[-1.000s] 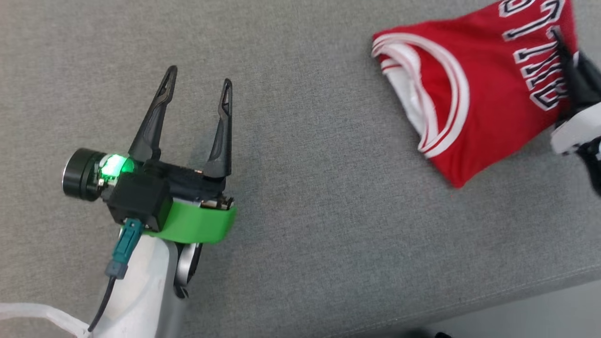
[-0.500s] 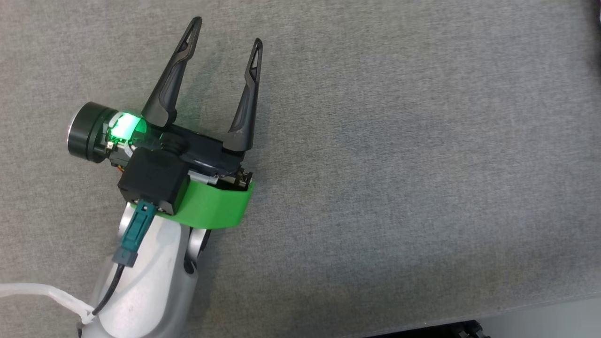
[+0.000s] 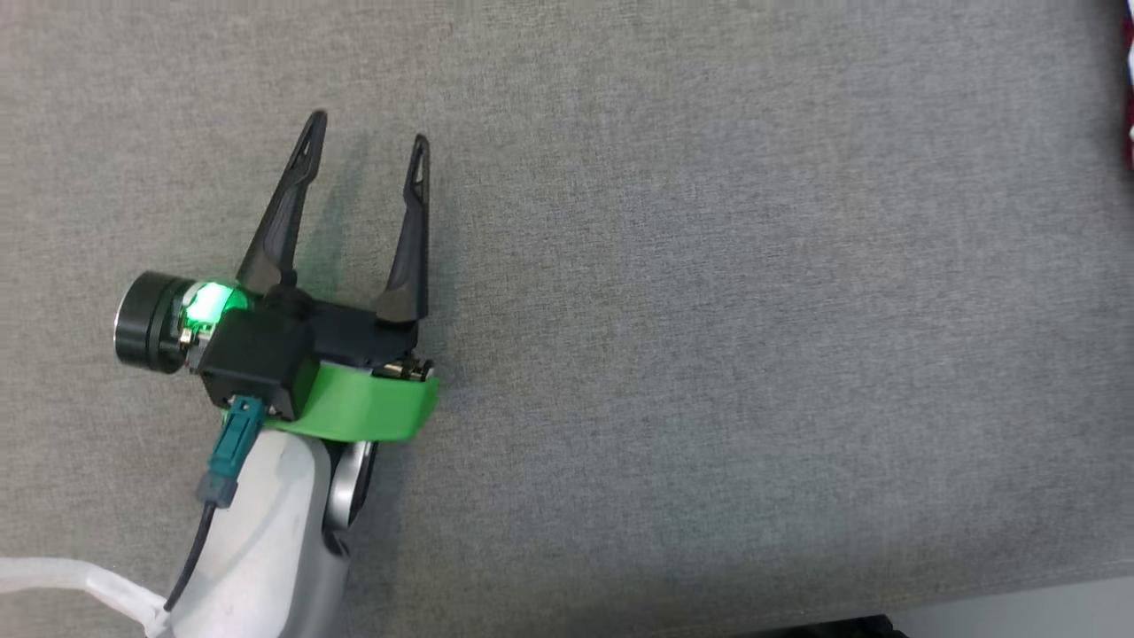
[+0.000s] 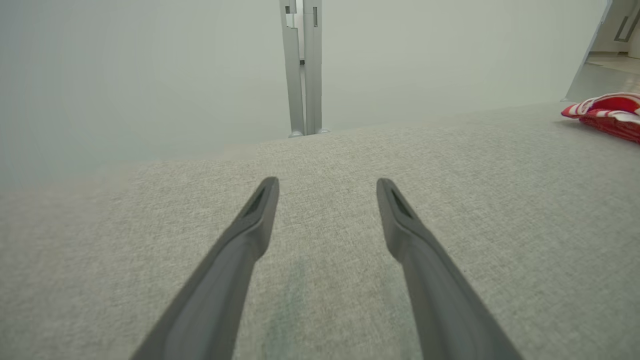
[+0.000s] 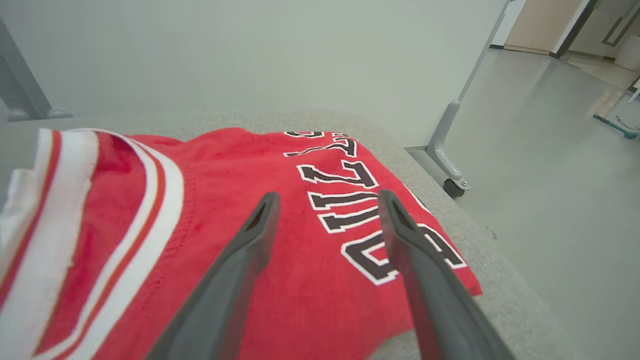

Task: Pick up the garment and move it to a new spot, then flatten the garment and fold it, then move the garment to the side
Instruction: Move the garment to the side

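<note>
Right gripper (image 5: 328,196): 2 fingers apart, empty, just above the folded red jersey (image 5: 225,175) near the grey fabric surface (image 3: 709,354) edge. Left gripper (image 3: 368,128) also spread, over bare fabric; its wrist view has the jersey far right.

**Room around the jersey**

The jersey (image 5: 300,280) is my main obstacle: a folded red heap lying near the right end of the cushion (image 3: 709,354). Left of the jersey, flat grey fabric runs wide and open. My left gripper (image 3: 368,128) hangs well out in that stretch, fingers spread, with its arm coming in from the near edge. Back and left of the jersey, at the cushion's far edge, a grey post (image 4: 302,70) rises against a pale wall. Just right of the jersey the cushion drops off to floor, where a wheeled leg (image 5: 450,172) stands. My right gripper (image 5: 328,196) sits over the jersey, fingers apart.
</note>
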